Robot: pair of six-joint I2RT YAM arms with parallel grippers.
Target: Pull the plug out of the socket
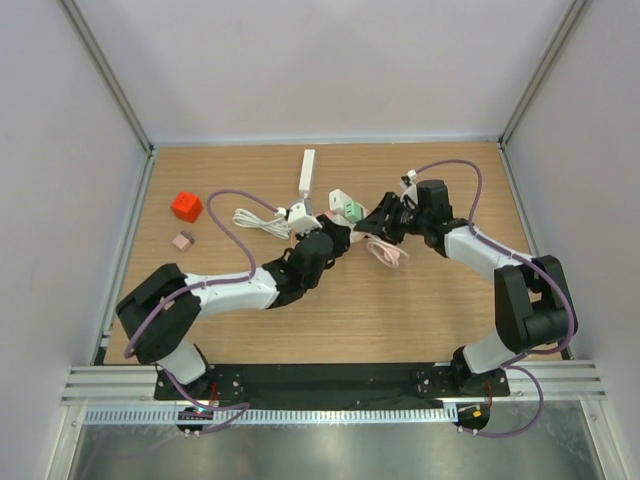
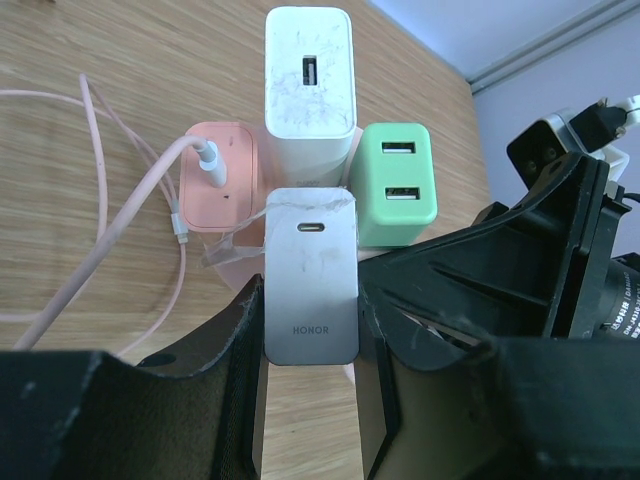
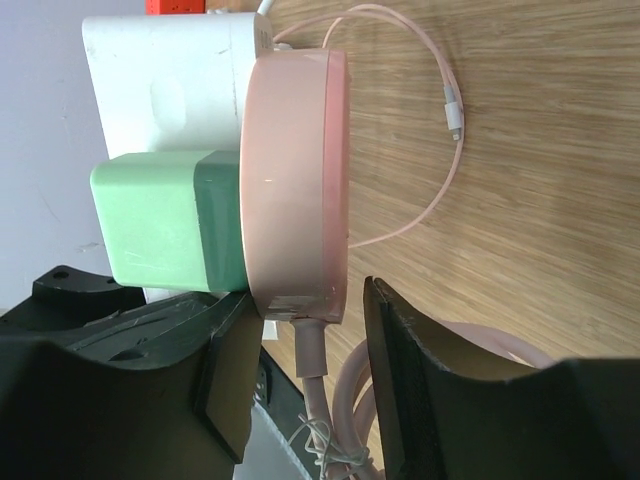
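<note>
A round pink socket (image 3: 295,170) is held up above the wooden table with several plugs in it: white (image 2: 308,80), green (image 2: 397,185), pink (image 2: 220,175) and a grey HONOR plug (image 2: 310,280). My left gripper (image 2: 310,400) is shut on the grey plug, one finger against each side. My right gripper (image 3: 305,380) is open and straddles the socket's rim where its pink cable (image 3: 310,350) leaves; a small gap shows at the table-side finger. In the top view both grippers, left (image 1: 335,235) and right (image 1: 375,222), meet at the socket (image 1: 345,212).
A red cube (image 1: 186,206) and a small pink cube (image 1: 182,241) lie at the left. A white bar (image 1: 307,170) and a coiled white cable (image 1: 258,222) lie behind the left arm. Coiled pink cable (image 1: 388,252) lies by the right gripper.
</note>
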